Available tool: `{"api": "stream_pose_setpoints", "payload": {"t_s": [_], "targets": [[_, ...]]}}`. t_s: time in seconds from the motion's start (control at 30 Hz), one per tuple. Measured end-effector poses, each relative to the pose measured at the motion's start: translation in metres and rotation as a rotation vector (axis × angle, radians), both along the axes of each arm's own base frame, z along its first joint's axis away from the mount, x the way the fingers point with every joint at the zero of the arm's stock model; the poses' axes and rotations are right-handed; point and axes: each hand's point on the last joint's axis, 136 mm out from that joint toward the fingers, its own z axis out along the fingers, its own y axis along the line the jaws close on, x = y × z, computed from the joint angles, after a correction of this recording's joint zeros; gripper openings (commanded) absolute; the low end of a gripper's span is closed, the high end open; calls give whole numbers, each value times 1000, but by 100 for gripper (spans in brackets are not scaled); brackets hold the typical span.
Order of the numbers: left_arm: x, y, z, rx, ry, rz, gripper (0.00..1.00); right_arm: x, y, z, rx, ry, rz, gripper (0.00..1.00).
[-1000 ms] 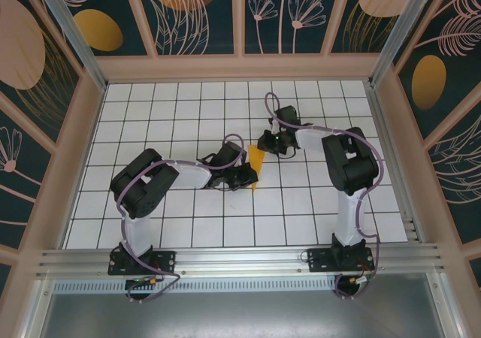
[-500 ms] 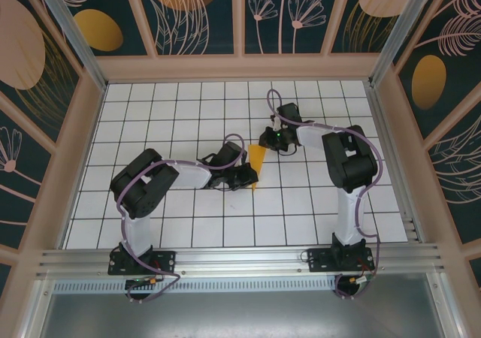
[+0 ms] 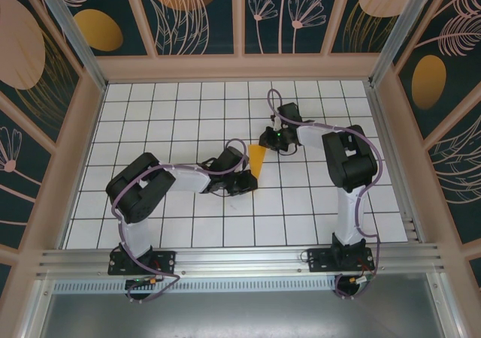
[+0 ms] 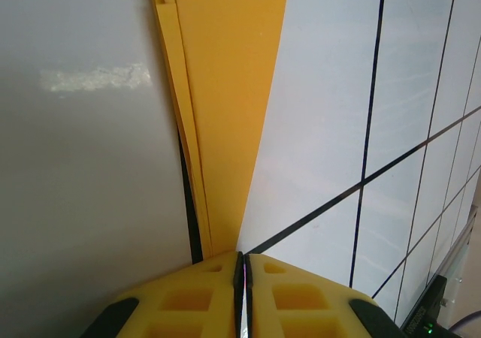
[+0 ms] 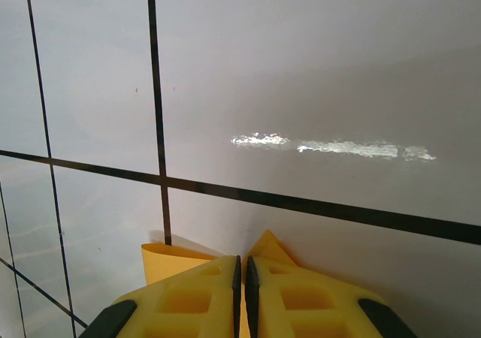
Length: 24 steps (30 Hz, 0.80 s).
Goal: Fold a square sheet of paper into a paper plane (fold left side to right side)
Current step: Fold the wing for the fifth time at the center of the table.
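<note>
The paper plane (image 3: 257, 159) lies mid-table as a narrow orange-yellow dart, wide end far, point near. In the left wrist view its stacked layers (image 4: 225, 90) taper down to my left gripper (image 4: 242, 257), which is slightly open with its fingertips at the narrow tip and table showing through the slit. From above, that left gripper (image 3: 245, 180) covers the near tip. My right gripper (image 3: 269, 141) sits at the wide far end. It (image 5: 241, 259) is slightly open, with a curled flap (image 5: 167, 257) on one side and a pointed corner (image 5: 272, 246) on the other.
White grid tiles (image 3: 188, 120) cover the table, boxed in by wooden rails (image 3: 237, 67) and patterned walls. Both arms reach inward over the middle; open tiles lie to the left, right and front.
My left gripper has slid toward the near side along the paper to its narrow tip, and the left arm's elbow shifted left. The right gripper has stayed put.
</note>
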Motion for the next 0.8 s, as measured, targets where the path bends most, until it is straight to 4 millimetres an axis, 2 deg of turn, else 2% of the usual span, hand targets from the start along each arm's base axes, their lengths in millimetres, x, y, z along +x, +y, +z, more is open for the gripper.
{"api": "stream_pose_setpoints", "payload": {"t_s": [0.3,0.4,0.57,0.8], "targets": [[-10,2,-1,-3,16,-19,13,1,3,4,19,-5,9,28],[-17,3,-1,-8,27,-34,13,11,0,6,11,-37,-8,31],[-19,3,-1,-12,27,-37,13,27,-14,8,-10,-68,-50,32],[-27,6,0,2,37,-46,17,30,-16,9,-11,-80,-48,33]]}}
